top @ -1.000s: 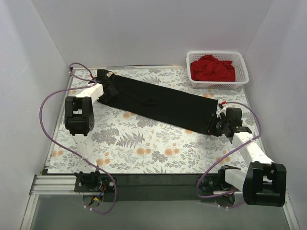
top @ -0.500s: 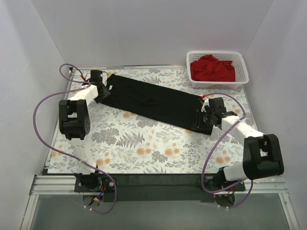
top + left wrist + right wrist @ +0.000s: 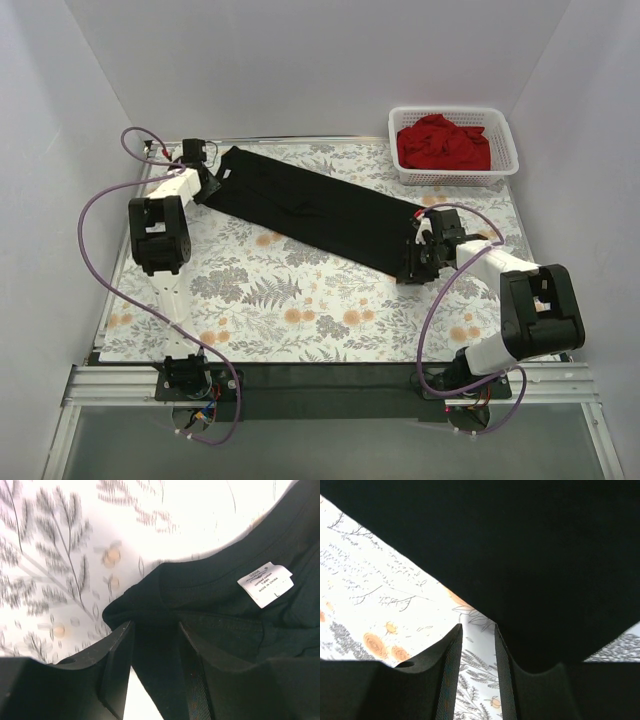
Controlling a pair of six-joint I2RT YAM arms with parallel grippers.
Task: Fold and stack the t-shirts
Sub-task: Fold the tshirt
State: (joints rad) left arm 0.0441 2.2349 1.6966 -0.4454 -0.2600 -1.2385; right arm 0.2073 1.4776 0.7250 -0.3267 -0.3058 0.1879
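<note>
The black t-shirt (image 3: 320,210) lies as a long folded strip slanting from back left to the middle right of the table. My left gripper (image 3: 208,183) is at its collar end. In the left wrist view the gripper (image 3: 155,625) has a fold of the black shirt (image 3: 225,605) between its jaws, near the white size label (image 3: 265,582). My right gripper (image 3: 418,262) sits at the shirt's lower right corner. In the right wrist view its jaws (image 3: 478,626) stand slightly apart with only the table between them, and the shirt's edge (image 3: 520,545) lies just beyond the tips. The red t-shirt (image 3: 443,143) is crumpled in the basket.
The white lattice basket (image 3: 450,180) stands at the back right corner. The floral table cover (image 3: 300,300) lies under everything. White walls close in the left, back and right sides. Purple cables loop beside both arms.
The black shirt has slid left and toward the back with my left gripper. My right gripper has moved left, following the shirt's lower end, and the right arm has folded in.
</note>
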